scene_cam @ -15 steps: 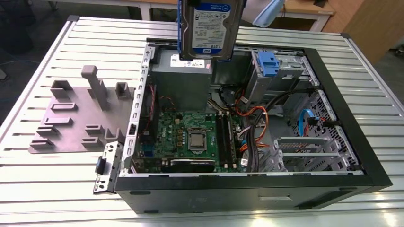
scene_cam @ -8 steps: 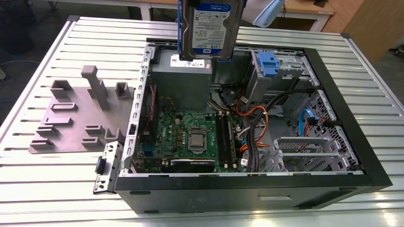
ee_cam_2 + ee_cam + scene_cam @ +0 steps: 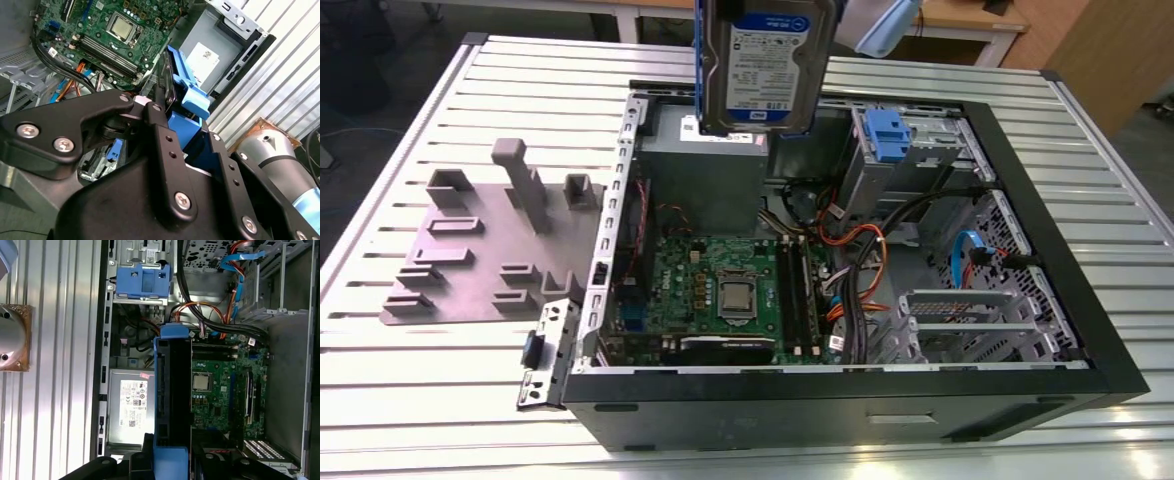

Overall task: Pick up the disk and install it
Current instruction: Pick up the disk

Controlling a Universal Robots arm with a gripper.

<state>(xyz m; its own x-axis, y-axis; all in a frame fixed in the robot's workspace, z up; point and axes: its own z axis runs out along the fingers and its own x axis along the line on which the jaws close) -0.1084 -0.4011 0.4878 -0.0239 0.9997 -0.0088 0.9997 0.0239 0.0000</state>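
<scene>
We see the gripper (image 3: pixel 182 125) clamped on the disk (image 3: pixel 761 65), the disk hanging upright above the open computer case (image 3: pixel 787 410) on our slatted bench (image 3: pixel 440 400), inside the case a motherboard (image 3: pixel 720 290), orange cables (image 3: pixel 854 245), a blue-latched drive cage (image 3: pixel 887 135), a grey box (image 3: pixel 707 145)

Disk (image 3: pixel 763 65): silver metal body w/ glossy paper label, blue plastic frame. Table (image 3: pixel 440 400): ribbed bare metal, satin sheen. PC case (image 3: pixel 854 410): matt black.
</scene>
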